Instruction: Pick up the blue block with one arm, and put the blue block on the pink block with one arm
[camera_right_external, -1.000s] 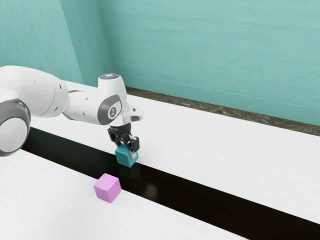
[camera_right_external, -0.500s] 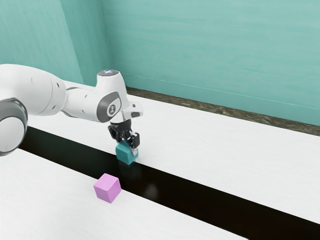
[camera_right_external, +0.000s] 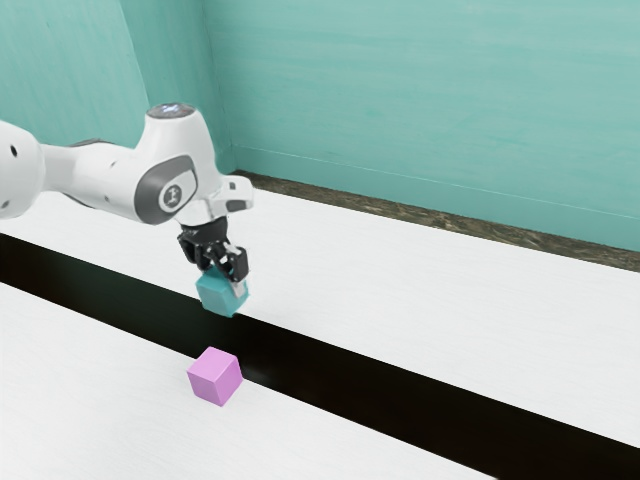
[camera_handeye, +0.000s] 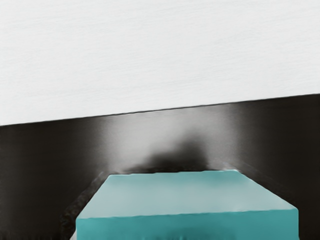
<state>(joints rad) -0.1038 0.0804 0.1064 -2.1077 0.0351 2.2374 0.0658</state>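
While I hold the arm (camera_right_external: 105, 180) reaching in from 9 o'clock of the exterior view, the gripper (camera_right_external: 226, 275) points downward over the table (camera_right_external: 450, 280). Its two black fingers (camera_right_external: 238, 266) are clamped on the blue block (camera_right_external: 220, 298), one on each side of the block's upper part. The block hangs slightly tilted below the fingers, over the far edge of the black stripe (camera_right_external: 400, 390) that crosses the white tabletop, and it appears raised off the surface.

The pink block (camera_right_external: 214, 376) rests on the table at 6 o'clock from the blue block in the exterior view, at the near edge of the black stripe. The two blocks are apart, with a band of stripe showing between them. The teal wall (camera_right_external: 420, 90) stands behind the table at 12 o'clock.

From the wrist camera, the blue block (camera_handeye: 190, 205) sits directly under my hand, its top face and one side face visible. Beyond it lies the black stripe (camera_handeye: 45, 160), with a dim reflection just past the block, and then the white tabletop (camera_handeye: 150, 50).
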